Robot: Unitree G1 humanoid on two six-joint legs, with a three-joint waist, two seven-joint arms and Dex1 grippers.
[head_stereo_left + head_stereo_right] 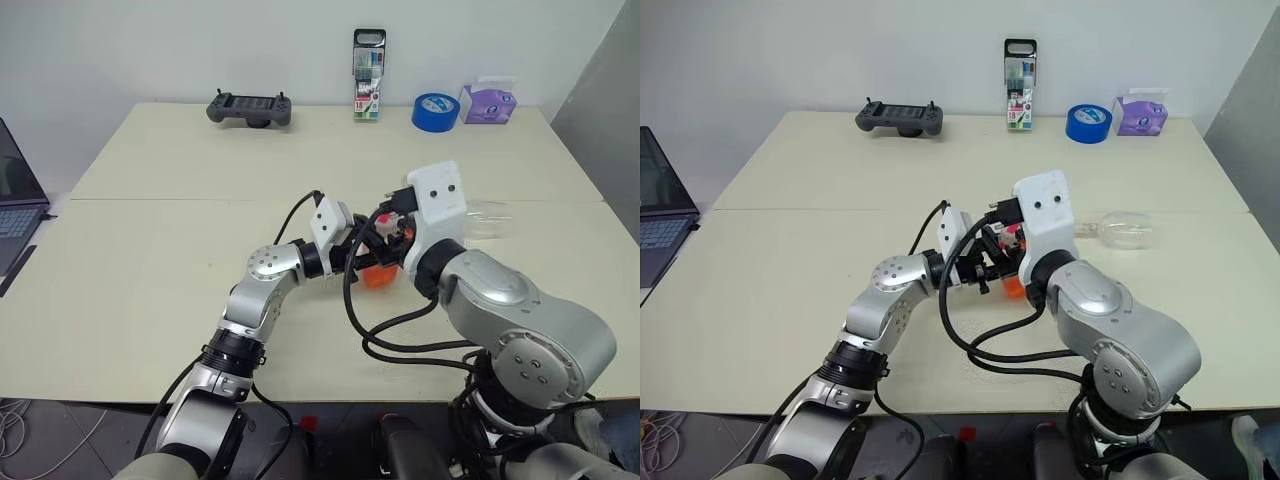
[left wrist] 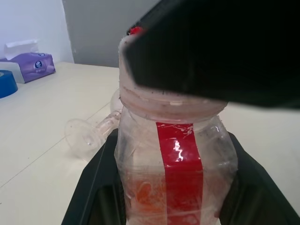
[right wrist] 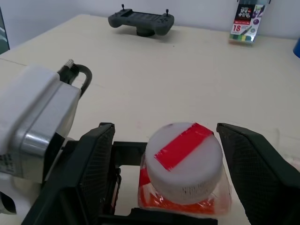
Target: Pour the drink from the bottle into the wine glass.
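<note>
Cream tabletop [image 1: 150, 300] carries a game controller [image 1: 249, 108], a marker pack [image 1: 368, 62], a blue tape roll [image 1: 435, 110] and a tissue box [image 1: 487, 103] along its far edge. Near the middle, the left gripper [image 2: 164, 197] is clenched on the bottle [image 2: 176, 164], holding it upright, likely so the cap can be worked. The right gripper [image 3: 168, 154] stands released, its fingers either side of the cap [image 3: 183, 160] without touching. Orange-red drink [image 2: 150, 197] sits low in the clear body, behind a red stripe. The wine glass [image 1: 1125, 230] lies on its side to the right.
</note>
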